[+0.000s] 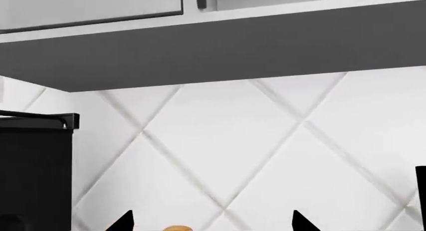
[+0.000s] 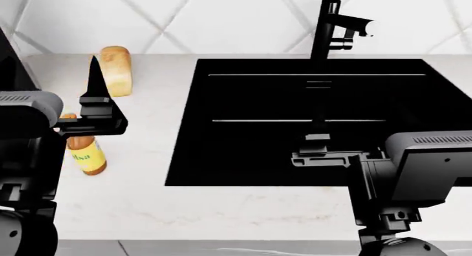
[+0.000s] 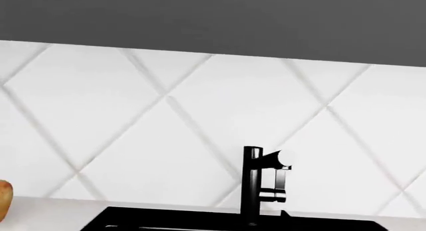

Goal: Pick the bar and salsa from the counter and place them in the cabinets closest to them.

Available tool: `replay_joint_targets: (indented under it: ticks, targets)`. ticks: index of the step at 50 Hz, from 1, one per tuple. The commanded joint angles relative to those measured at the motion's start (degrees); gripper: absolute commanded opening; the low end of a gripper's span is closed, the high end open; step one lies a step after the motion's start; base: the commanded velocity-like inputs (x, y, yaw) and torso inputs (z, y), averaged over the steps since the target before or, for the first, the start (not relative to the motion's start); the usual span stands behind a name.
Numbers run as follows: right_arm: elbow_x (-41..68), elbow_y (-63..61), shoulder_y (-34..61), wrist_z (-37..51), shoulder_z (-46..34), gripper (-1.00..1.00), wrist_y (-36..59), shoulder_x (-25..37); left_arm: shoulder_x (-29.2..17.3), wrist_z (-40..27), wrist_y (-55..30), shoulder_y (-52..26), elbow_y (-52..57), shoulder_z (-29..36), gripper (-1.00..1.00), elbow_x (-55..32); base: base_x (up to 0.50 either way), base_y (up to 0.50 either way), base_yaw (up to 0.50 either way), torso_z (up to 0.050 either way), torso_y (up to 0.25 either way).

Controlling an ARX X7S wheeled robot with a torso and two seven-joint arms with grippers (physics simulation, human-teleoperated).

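The salsa (image 2: 88, 155), an amber bottle with a yellow label, stands on the white counter (image 2: 147, 206) at the left in the head view. Its orange cap is partly hidden by my left gripper (image 2: 92, 91). That gripper hovers above and in front of the bottle, pointing at the wall. In the left wrist view my left gripper (image 1: 213, 225) is open and empty, with its two dark fingertips (image 1: 123, 223) far apart. My right gripper (image 2: 319, 141) hangs over the black sink (image 2: 383, 101), empty. One fingertip (image 3: 286, 214) shows well off centre. The bar is out of view.
A bread loaf (image 2: 116, 69) lies near the wall behind the salsa; it also shows in the left wrist view (image 1: 177, 228). A black faucet (image 2: 324, 25) stands behind the sink. Upper cabinets (image 1: 87, 6) hang overhead. A black appliance (image 1: 33, 171) stands beside the loaf.
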Motion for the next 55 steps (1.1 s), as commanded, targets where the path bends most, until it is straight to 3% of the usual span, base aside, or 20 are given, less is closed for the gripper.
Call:
replay_joint_targets:
  ticks: [1,34,55]
  targets:
    - [0.3,0.3,-0.1,0.6,-0.1,1.00,-0.4,0.4,-0.4,-0.5,0.3,0.3,0.1,0.2,1.00,-0.4,0.00,0.50,0.00,0.000,0.000]
    - [1.4,1.1,-0.2,1.8,-0.8,1.00,-1.8,1.3,-1.1,-1.2,1.7,0.9,-0.7,0.9,1.00,-0.7,0.00,0.34,0.00,0.000,0.000]
    - [2.6,1.2,-0.5,2.9,-0.3,1.00,-1.9,1.4,-1.5,-1.4,2.9,2.3,-1.0,1.0,1.00,-0.5,0.00,0.48,0.00,0.000,0.000]
